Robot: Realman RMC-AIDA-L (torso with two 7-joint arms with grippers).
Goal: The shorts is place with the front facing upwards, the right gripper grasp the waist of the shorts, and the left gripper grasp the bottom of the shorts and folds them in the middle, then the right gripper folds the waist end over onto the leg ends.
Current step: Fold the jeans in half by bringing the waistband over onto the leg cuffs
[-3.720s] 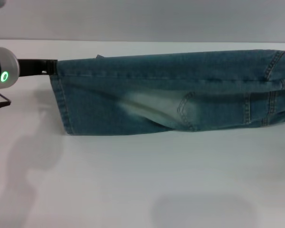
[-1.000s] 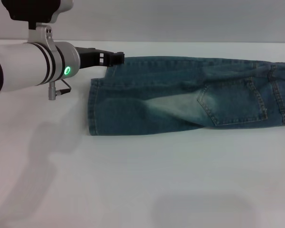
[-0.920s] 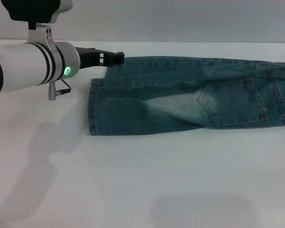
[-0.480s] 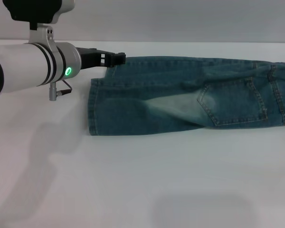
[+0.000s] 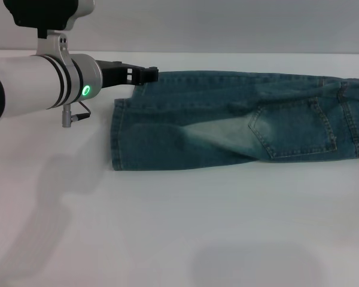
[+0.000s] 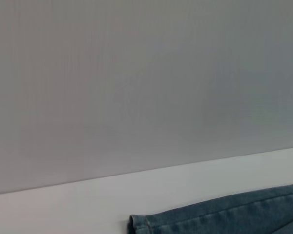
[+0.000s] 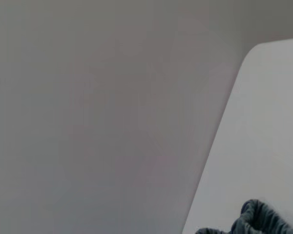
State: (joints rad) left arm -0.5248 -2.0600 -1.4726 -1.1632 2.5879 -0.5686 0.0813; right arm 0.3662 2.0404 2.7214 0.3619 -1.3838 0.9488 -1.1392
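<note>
The shorts [image 5: 239,122] are lying folded lengthwise on the white table [image 5: 179,227]. The left gripper [image 5: 145,75] is at the far hem corner, though I cannot tell whether it is pinching it.

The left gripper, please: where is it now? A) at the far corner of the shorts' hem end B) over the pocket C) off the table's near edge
A: the left gripper is at the far corner of the shorts, by the leg hems.
</note>
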